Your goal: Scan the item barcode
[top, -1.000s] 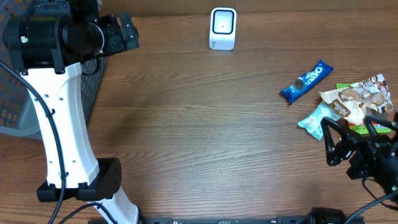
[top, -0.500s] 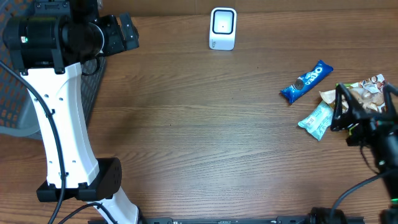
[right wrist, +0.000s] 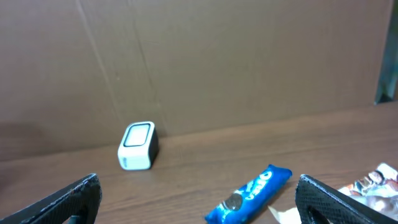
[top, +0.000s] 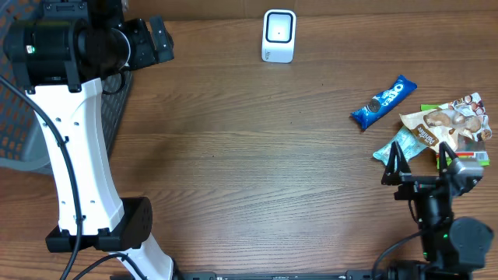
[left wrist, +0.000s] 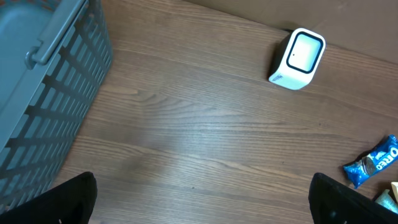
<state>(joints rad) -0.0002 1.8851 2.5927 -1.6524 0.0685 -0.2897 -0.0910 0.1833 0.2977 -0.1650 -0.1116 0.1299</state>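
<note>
I hold the right gripper [top: 418, 162] wide and empty at the near edge of the snack pile [top: 447, 123], still moving, well above the table. The Oreo pack [top: 383, 102] lies just beyond on the surface [top: 257, 155]. The left gripper [left wrist: 205, 208], also wide and empty, hangs by the grey basket [left wrist: 37, 93], which leaves the way to the white scanner [top: 278, 35] open.

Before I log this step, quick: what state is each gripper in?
Left gripper: open, holding nothing.
Right gripper: open, holding nothing.
</note>
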